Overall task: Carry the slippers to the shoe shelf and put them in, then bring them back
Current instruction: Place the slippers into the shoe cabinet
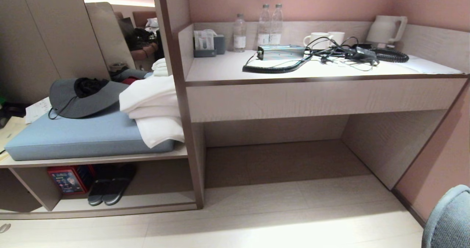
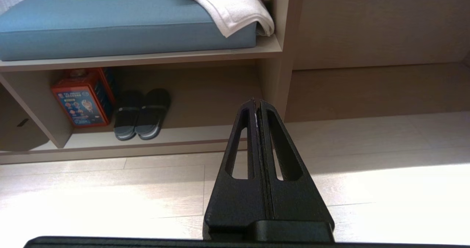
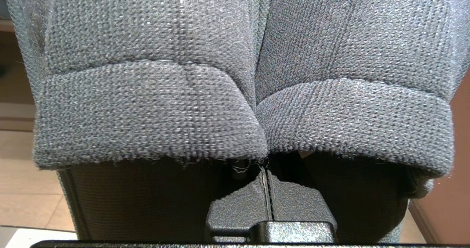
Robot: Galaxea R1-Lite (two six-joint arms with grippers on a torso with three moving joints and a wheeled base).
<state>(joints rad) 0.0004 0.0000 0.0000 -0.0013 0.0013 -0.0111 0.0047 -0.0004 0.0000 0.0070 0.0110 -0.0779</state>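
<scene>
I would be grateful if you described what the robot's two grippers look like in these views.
The left gripper is matte black plastic: two long tapering fingers, each with a slot cut through. The right gripper has the same grainy black base.

A pale wood-grain built-in desk stands against a dusty pink wall. Left of the desk lies a blue bench cushion. Below it, light beige floor tiles catch bright light.
</scene>
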